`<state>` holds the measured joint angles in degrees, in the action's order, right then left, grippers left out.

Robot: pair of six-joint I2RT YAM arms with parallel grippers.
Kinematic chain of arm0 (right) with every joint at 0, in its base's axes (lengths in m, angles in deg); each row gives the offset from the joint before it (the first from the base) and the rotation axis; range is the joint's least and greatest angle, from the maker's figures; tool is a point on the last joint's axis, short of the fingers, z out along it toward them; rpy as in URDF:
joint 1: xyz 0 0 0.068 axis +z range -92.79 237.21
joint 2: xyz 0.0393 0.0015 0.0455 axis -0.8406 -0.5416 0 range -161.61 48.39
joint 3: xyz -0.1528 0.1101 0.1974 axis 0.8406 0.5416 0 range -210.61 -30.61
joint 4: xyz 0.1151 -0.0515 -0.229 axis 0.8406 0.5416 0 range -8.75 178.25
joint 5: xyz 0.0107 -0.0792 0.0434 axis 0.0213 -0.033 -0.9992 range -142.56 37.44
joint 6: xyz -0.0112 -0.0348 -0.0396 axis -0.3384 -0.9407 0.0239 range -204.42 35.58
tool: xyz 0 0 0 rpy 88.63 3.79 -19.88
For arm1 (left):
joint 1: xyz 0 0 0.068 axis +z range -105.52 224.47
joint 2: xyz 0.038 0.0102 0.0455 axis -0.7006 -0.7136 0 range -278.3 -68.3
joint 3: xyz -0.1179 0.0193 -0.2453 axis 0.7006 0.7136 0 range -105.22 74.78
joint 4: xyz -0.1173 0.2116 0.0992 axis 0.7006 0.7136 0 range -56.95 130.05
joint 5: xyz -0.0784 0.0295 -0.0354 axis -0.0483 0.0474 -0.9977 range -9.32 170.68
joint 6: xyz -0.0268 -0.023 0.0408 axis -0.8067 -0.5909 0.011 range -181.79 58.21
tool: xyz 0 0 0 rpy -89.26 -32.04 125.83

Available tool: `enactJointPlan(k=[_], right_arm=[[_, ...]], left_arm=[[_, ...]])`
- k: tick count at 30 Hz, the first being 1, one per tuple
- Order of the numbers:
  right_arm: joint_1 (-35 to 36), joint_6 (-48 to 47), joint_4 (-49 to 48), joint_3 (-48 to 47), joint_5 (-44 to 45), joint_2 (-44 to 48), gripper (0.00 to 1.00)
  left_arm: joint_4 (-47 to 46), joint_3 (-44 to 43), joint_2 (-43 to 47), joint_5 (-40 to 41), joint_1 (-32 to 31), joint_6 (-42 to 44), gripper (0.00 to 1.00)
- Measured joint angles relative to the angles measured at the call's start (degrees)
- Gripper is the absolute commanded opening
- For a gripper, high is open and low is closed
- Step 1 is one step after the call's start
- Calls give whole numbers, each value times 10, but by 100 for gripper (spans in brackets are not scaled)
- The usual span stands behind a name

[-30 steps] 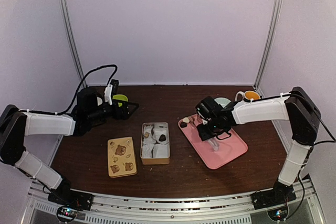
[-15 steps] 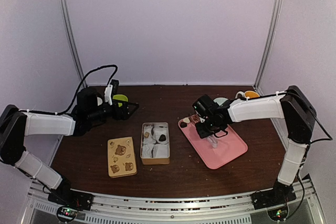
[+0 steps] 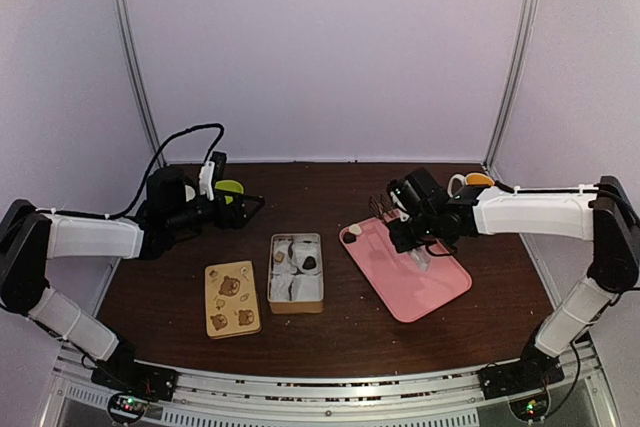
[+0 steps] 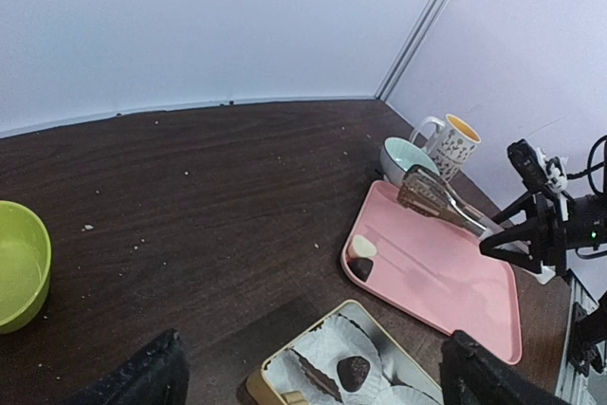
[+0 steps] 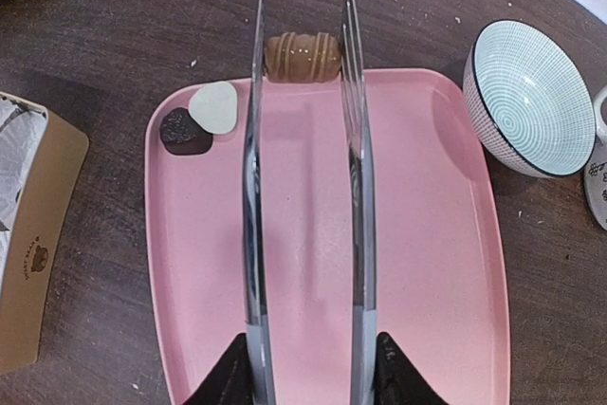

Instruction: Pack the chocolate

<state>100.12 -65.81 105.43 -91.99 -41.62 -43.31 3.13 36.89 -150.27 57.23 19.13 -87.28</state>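
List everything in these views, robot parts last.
table: 1, dark brown, under everything
tray: 1, pink, right of centre
chocolates: 3, caramel held between tongs' tips, white and dark at tray's far end
dark chocolate: at least 1, in tin
tin: 1, tan, centre, open
lid: 1, tan with bears, left of tin
green bowl: 1, far left
blue bowl: 1, pale, beyond tray
mug: 1, white patterned, beside blue bowl
tongs: 1, metal, over tray
left gripper: open
right gripper: gripping tongs

I see bare tray (image 5: 427,263) under my tongs (image 5: 254,215) right up to the chocolates (image 5: 182,130) at its far left corner, while a bowl (image 5: 531,97) and mug (image 4: 453,147) stand just beside its far right corner.
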Motion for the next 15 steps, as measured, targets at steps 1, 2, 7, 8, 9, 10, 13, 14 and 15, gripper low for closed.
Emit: enactJointPlan(k=[1,2,7,8,9,10,13,14,15], right_arm=[[2,-4,0,4,-2,8,35],[3,-7,0,8,-4,14,35],[28,-32,-5,36,-22,54,34],[36,-38,-5,41,-29,62,34],[45,-44,-8,46,-39,70,34],[57,-52,-11,52,-51,80,34],[90,-70,-28,62,-89,102,33],[100,-75,-37,66,-101,109,32],[109,-80,-45,71,-114,115,32]], left_arm=[[0,0,0,0,0,0,95],[0,0,0,0,0,0,95],[0,0,0,0,0,1,95],[0,0,0,0,0,1,95],[0,0,0,0,0,1,95],[0,0,0,0,0,1,95],[0,0,0,0,0,1,95],[0,0,0,0,0,1,95],[0,0,0,-1,0,1,95]])
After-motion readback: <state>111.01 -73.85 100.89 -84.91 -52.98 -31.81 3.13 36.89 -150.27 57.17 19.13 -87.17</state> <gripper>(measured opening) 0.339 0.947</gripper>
